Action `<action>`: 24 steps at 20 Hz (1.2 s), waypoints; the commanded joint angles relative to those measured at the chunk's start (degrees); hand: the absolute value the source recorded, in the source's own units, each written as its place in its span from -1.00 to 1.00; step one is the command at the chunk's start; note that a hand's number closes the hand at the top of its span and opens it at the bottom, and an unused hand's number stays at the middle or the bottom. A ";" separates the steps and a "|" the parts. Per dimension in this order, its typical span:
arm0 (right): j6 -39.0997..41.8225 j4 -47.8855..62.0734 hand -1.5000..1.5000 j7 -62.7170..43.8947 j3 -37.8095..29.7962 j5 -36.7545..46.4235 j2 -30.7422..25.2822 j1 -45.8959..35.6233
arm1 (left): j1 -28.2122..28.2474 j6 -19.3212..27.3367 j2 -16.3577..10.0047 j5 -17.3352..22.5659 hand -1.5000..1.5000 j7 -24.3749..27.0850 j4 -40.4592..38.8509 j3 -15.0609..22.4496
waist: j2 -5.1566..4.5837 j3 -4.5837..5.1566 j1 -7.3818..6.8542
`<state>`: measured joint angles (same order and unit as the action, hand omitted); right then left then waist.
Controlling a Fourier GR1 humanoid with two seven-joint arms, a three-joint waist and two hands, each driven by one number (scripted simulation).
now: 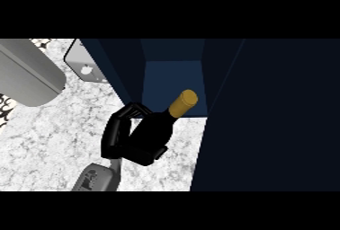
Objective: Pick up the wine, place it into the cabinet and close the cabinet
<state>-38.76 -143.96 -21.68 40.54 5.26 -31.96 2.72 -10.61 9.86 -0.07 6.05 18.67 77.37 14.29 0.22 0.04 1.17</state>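
The left hand (pixel 123 143) is clamped round the body of the black glass wine bottle with a gold cap (pixel 159 126), tilted at the dark blue cabinet's (pixel 171 76) mouth; it is probably heavy, slick and breakable, so gripping the broad body suits

The counter (pixel 53 134) is white stone with lots of small grey specks, and it fills the left side. A big grey metal thing (pixel 26 74) with a round edge lies at the far left, a flat silver board (pixel 85 63) with a small mark stands just beside the cabinet (pixel 171 72), and a black and white pattern (pixel 4 110) shows at the left edge. The cabinet is dark blue and open, lighter blue inside, and a wide dark panel (pixel 272 117) fills the right side.
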 commanded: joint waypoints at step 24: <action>1.56 -11.84 -1.00 3.78 -0.45 -2.42 -3.46 9.08 | -31.50 5.65 0.07 12.63 1.00 6.20 -36.76 -2.23 | -0.45 0.02 2.09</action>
<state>-37.26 -143.76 -14.40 39.27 3.47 -33.60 7.09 -38.37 14.76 -0.02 16.06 23.29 46.05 13.05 -0.20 0.07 2.67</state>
